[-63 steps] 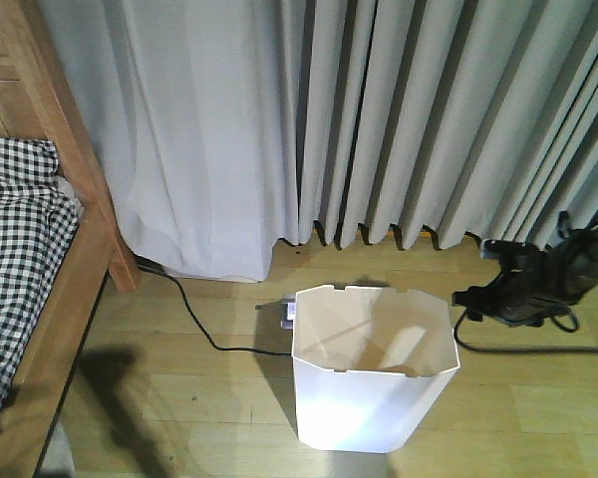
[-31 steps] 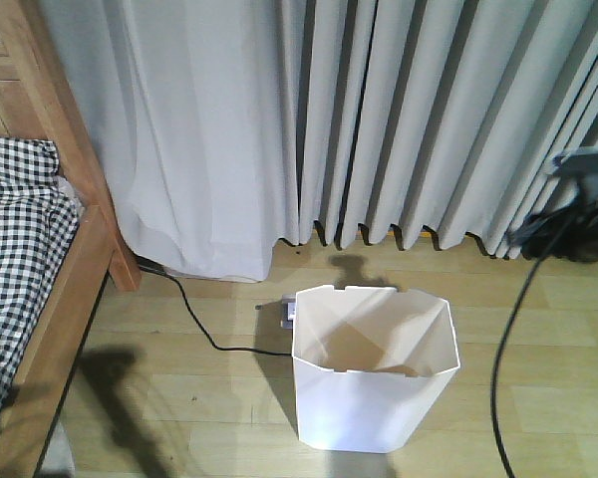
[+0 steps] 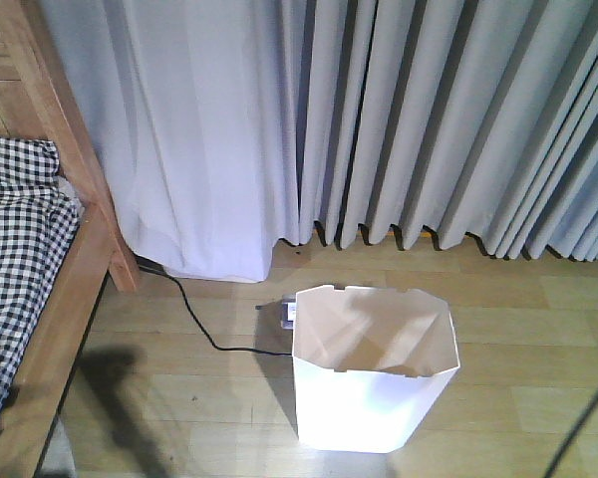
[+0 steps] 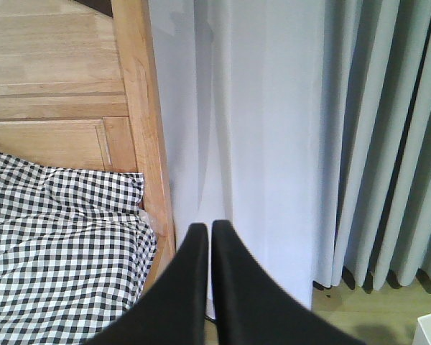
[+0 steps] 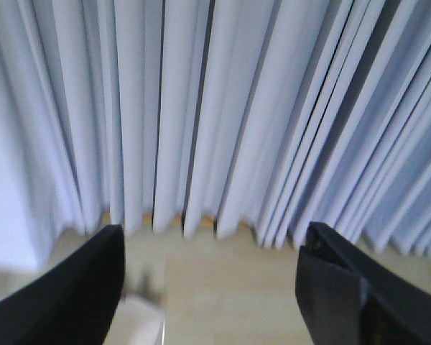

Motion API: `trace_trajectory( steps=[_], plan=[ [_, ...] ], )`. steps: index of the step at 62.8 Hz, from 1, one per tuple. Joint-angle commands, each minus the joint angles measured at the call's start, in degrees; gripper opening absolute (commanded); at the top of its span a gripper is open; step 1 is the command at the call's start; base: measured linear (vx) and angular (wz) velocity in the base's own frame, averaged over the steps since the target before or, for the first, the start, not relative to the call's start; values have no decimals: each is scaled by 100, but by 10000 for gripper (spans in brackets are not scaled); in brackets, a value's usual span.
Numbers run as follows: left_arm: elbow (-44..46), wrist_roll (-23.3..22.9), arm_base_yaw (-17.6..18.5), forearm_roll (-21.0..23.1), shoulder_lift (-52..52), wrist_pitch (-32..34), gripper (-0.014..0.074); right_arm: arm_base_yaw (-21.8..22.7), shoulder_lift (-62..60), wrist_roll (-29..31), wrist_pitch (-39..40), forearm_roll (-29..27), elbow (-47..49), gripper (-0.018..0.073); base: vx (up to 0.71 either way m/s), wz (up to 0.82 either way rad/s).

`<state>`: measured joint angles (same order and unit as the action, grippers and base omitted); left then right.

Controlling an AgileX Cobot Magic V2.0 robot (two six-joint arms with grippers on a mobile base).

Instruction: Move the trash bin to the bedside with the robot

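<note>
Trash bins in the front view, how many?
1. The white trash bin stands on the wood floor in front of the curtains, right of the bed. Nothing hints at another.

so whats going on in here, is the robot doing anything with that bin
Nothing is holding the trash bin right now. It stands upright and open on the wooden floor in front of the curtains, off to the right of the bed. The left end effector is closed and empty, pointing at the bed frame and curtain. The right end effector is wide open, facing the curtains, with a white edge, probably the bin, just below it.
</note>
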<state>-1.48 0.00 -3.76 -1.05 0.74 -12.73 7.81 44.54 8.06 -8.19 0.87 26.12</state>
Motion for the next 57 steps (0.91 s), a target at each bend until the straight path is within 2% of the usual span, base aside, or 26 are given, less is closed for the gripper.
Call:
trace_trajectory(
  steps=[1,14,23,29,37,45,55,57],
  plan=[
    [-108,0,-6,24,78,406,-6,5,-779,12,375,-53,-208,508,0,0],
    [-108,0,-6,24,78,406,-6,-1,-2165,0,-44,-260,-751,508,0,0],
    [-108,0,-6,24,78,406,-6,-5,-2563,0,-480,-260,-933,508,0,0],
    [-108,0,-6,24,78,406,-6,-19,-2636,0,-464,-246,-949,508,0,0],
    [-108,0,-6,24,78,406,-6,-529,-2636,-5,-363,-306,-949,475,0,0],
    [-108,0,-6,24,78,406,-6,-931,-2636,0,-359,-254,-949,317,0,0],
    [-108,0,-6,24,78,406,-6,-920,-2636,0,-375,-252,-949,-10,0,0],
    [-108,0,-6,24,78,406,-6,-920,-2636,-10,-369,-290,-949,-15,0,0]
  ],
)
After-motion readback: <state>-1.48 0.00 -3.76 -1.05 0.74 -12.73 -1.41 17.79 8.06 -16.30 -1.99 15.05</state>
